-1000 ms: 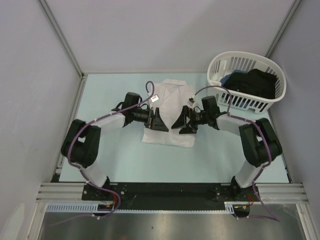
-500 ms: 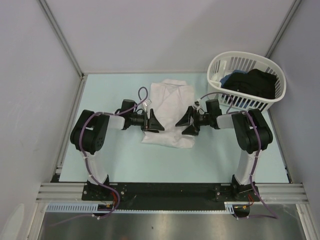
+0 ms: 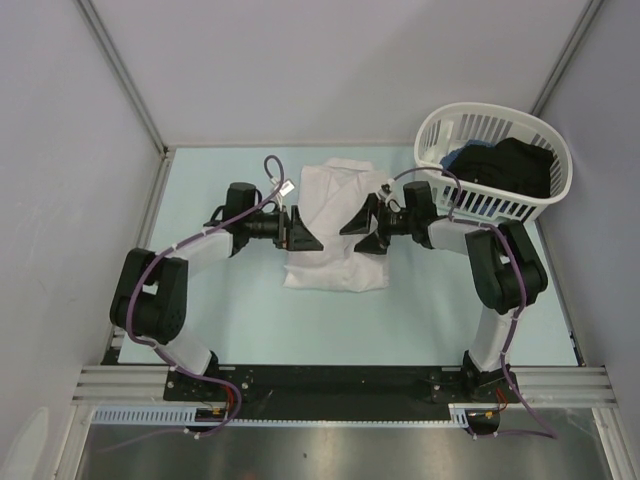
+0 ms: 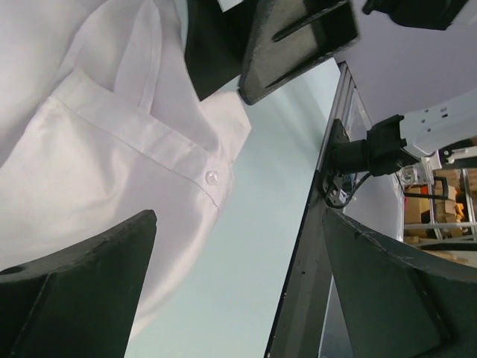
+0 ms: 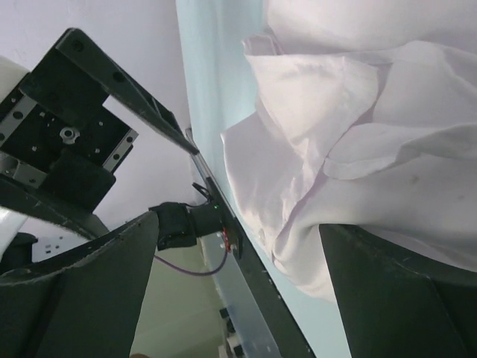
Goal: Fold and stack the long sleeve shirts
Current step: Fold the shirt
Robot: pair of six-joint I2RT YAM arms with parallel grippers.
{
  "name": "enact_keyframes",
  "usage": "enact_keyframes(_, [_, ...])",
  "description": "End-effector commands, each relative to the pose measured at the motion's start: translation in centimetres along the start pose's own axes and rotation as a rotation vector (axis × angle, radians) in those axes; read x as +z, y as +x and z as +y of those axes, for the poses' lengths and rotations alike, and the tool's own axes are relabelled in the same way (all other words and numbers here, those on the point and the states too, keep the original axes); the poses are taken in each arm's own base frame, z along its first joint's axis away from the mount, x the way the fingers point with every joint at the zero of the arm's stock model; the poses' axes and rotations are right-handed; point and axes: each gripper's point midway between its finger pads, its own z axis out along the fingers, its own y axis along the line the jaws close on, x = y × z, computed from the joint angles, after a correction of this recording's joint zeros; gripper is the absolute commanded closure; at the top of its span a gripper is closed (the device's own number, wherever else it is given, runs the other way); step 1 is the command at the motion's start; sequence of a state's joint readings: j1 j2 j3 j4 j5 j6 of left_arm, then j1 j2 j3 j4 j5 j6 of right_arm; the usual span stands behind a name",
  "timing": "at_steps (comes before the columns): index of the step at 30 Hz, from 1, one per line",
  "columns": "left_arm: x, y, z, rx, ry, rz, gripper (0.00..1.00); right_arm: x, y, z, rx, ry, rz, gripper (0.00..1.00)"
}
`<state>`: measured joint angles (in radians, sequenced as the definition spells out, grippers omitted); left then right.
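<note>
A white long sleeve shirt lies partly folded on the pale table at mid-centre. My left gripper is open at the shirt's left edge, jaws pointing right. My right gripper is open at the shirt's right edge, jaws pointing left. In the left wrist view the shirt's buttoned band lies ahead of my wide-open jaws. In the right wrist view rumpled shirt folds lie between my spread fingers. Neither gripper holds cloth.
A white slatted basket stands at the back right with dark clothes inside. Grey walls and metal rails bound the table. The table's front rail runs past both arm bases.
Both grippers have moved slightly toward the back along the shirt's sides. The left arm's elbow has swung out to the left. The shirt lies much the same.
</note>
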<state>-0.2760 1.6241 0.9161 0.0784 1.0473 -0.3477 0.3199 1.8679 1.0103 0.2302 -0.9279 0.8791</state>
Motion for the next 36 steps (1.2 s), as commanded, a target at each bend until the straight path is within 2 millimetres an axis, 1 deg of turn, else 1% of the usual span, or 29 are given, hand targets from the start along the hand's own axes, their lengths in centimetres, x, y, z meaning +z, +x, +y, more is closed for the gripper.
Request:
enact_keyframes(1, [-1.1, -1.6, 0.1, 0.038, -0.046, -0.047, 0.01, -1.2, -0.9, 2.6, -0.082, 0.029, 0.007, 0.06])
enact_keyframes(2, [-1.1, -1.6, 0.2, 0.040, -0.047, -0.048, 0.01, -2.0, 0.2, 1.6, -0.094, 0.081, 0.046, 0.06])
enact_keyframes(3, [-1.1, -1.4, 0.3, 0.033, -0.049, -0.044, 0.01, -2.7, 0.2, 1.0, -0.104, 0.124, 0.048, 0.06])
enact_keyframes(4, [-1.1, -1.2, 0.8, 0.026, -0.069, -0.044, 0.02, -3.7, 1.2, 0.3, -0.054, 0.187, 0.088, 0.08])
enact_keyframes(6, [-1.1, -0.3, 1.7, -0.006, -0.103, -0.025, 0.04, -5.1, 1.5, -0.9, -0.081, 0.238, 0.108, 0.09])
enact_keyframes(7, [-1.0, 0.0, 2.0, -0.010, -0.110, -0.019, 0.08, -5.5, 1.6, -1.6, -0.077, 0.263, 0.111, 0.12])
enact_keyframes(8, [-0.9, 0.3, 2.3, -0.019, -0.114, -0.014, 0.10, -5.9, 2.0, -1.9, -0.051, 0.277, 0.130, 0.13])
enact_keyframes(9, [-0.8, 0.6, 2.4, -0.027, -0.113, -0.008, 0.12, -6.0, 2.0, -1.5, -0.049, 0.256, 0.135, 0.15])
enact_keyframes(10, [-0.5, 1.0, 2.1, -0.030, -0.098, 0.005, 0.17, -5.8, 1.3, -1.0, -0.075, 0.229, 0.111, 0.19])
enact_keyframes(11, [-0.3, 1.3, 1.8, -0.033, -0.077, 0.019, 0.19, -5.5, 0.8, -0.3, -0.083, 0.201, 0.093, 0.21])
enact_keyframes(12, [-0.1, 1.6, 1.6, -0.036, -0.071, 0.027, 0.22, -5.1, 0.2, 1.0, -0.092, 0.154, 0.068, 0.26])
enact_keyframes(13, [0.2, 2.0, 1.4, -0.033, -0.064, 0.040, 0.27, -4.2, -1.0, 2.8, -0.117, 0.098, 0.020, 0.31])
enact_keyframes(15, [0.4, 2.3, 1.1, -0.016, -0.060, 0.048, 0.30, -3.1, -1.6, 4.6, -0.124, 0.049, 0.000, 0.31])
enact_keyframes(16, [0.6, 2.7, 1.1, -0.015, -0.064, 0.055, 0.32, -2.2, -1.7, 5.7, -0.111, 0.021, -0.007, 0.29])
enact_keyframes(17, [0.6, 2.9, 1.1, -0.015, -0.067, 0.058, 0.32, -1.8, -1.7, 6.2, -0.105, 0.007, -0.010, 0.28])
enact_keyframes(19, [0.6, 3.2, 1.4, -0.017, -0.082, 0.058, 0.33, -0.9, -1.5, 6.3, -0.093, -0.001, -0.008, 0.27])
enact_keyframes(20, [0.6, 3.2, 1.5, -0.017, -0.086, 0.058, 0.33, -0.2, -0.8, 6.2, -0.098, 0.007, 0.007, 0.27])
enact_keyframes(21, [0.6, 3.3, 1.6, -0.014, -0.090, 0.058, 0.33, 0.2, -0.5, 5.6, -0.084, 0.028, 0.011, 0.27])
enact_keyframes(22, [0.6, 3.5, 1.6, -0.015, -0.091, 0.061, 0.33, 0.6, 0.2, 4.4, -0.055, 0.056, 0.029, 0.26])
enact_keyframes(24, [0.6, 4.0, 1.7, -0.027, -0.096, 0.079, 0.33, 1.1, 1.1, 2.7, -0.037, 0.097, 0.048, 0.25])
enact_keyframes(25, [0.7, 4.2, 1.7, -0.024, -0.094, 0.086, 0.33, 1.2, 1.7, 1.4, -0.006, 0.122, 0.064, 0.23])
enact_keyframes(28, [0.9, 4.6, 1.8, -0.002, -0.095, 0.105, 0.32, 1.4, 2.1, 0.0, -0.005, 0.161, 0.065, 0.20])
enact_keyframes(31, [1.4, 5.6, 2.3, 0.023, -0.099, 0.141, 0.32, 1.7, 2.0, -0.6, -0.022, 0.181, 0.058, 0.19])
enact_keyframes(32, [1.6, 6.1, 2.5, 0.024, -0.098, 0.154, 0.32, 2.0, 2.2, -1.0, -0.019, 0.188, 0.066, 0.18])
enact_keyframes(34, [1.9, 6.8, 2.9, 0.030, -0.104, 0.174, 0.32, 2.4, 1.7, -1.6, -0.036, 0.194, 0.047, 0.17])
enact_keyframes(35, [2.0, 7.2, 3.3, 0.023, -0.111, 0.182, 0.32, 2.9, 1.6, -2.3, -0.029, 0.203, 0.048, 0.17])
enact_keyframes(36, [2.2, 7.4, 3.5, 0.025, -0.116, 0.188, 0.32, 3.1, 1.3, -2.6, -0.031, 0.211, 0.037, 0.16])
